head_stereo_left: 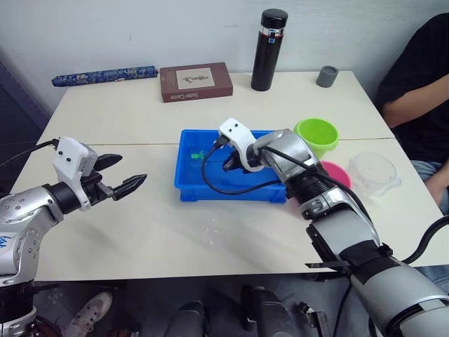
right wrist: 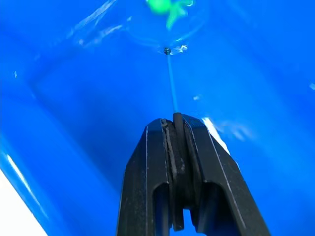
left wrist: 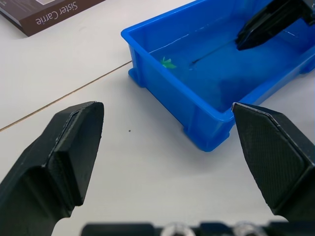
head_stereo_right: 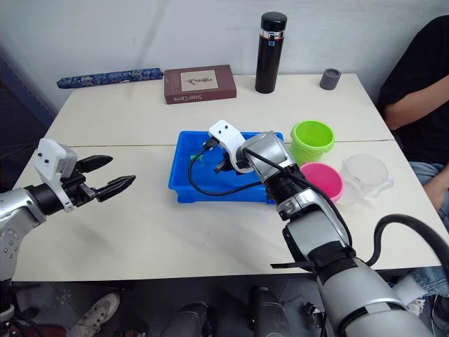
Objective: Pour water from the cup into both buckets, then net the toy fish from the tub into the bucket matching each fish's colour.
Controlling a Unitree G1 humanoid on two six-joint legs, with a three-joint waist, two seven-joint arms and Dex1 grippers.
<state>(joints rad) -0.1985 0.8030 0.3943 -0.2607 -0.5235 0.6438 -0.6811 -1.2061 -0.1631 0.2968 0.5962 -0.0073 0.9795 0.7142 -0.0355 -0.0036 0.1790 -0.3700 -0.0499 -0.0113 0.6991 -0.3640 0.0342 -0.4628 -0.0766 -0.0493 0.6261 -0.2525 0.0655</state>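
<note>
Left hand [head_stereo_left: 125,176]: nearest us, we are holding it spread wide with nothing in it, above the pale worktop [head_stereo_left: 154,232] left of the tub.
Right hand [right wrist: 176,123]: we are pinching the net's thin stick handle [right wrist: 172,86] between closed fingers, inside the tub.
Tub [head_stereo_left: 188,188]: shallow bright blue rectangular plastic tray, sitting mid-worktop and holding water.
Toy fish [left wrist: 168,62]: one tiny green plastic fish is lying in the tub's far left part, just beyond the stick's tip.
Buckets: lime green round pail [head_stereo_right: 312,140] and pink round pail [head_stereo_right: 323,180] are standing right of the tub.
Cup [head_stereo_right: 366,175]: wide clear plastic cup is sitting right of the pink pail.
</note>
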